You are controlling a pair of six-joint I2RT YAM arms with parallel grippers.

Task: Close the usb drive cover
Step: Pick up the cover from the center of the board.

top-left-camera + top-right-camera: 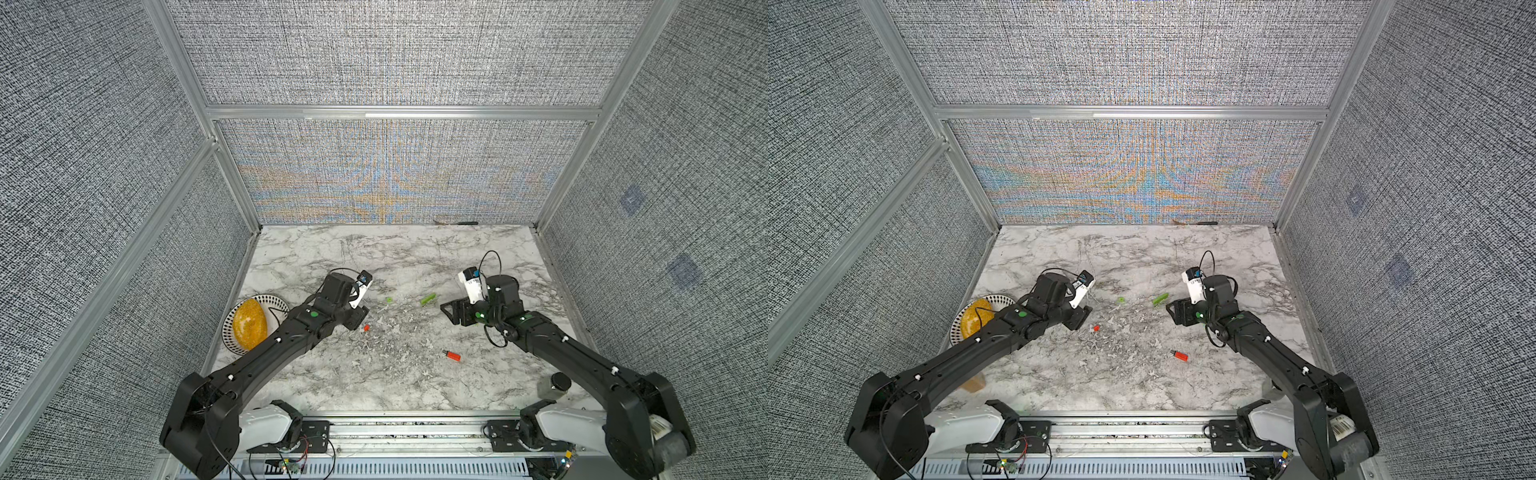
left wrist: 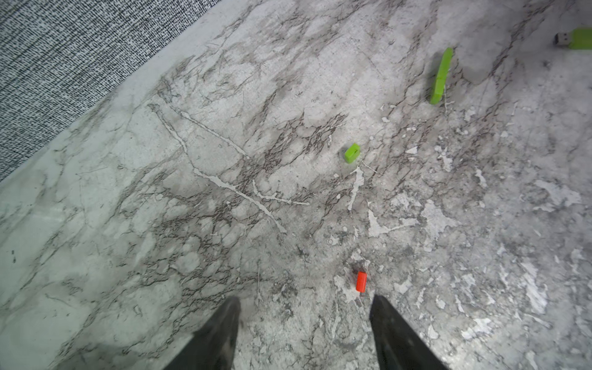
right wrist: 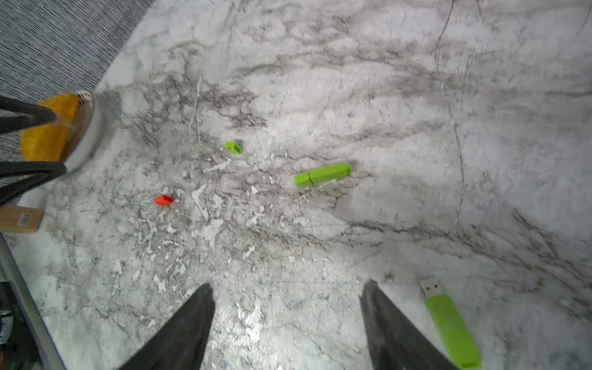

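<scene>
Holding yellow lump [image 1: 249, 328]: striped plate [image 1: 266, 299]

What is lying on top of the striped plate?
A yellow-orange oval thing lies on the plate. The left arm covers part of the plate, so anything lying under the arm cannot be seen.

One usb drive [image 1: 451, 355] and one cover [image 1: 366, 328], both red. Two green sticks: capped stick [image 1: 428, 299], bare-plug stick [image 3: 453, 330]. One loose green cap [image 1: 389, 299]. One plate [image 1: 272, 300], left of centre. One jar [image 1: 555, 384], lower right.
</scene>
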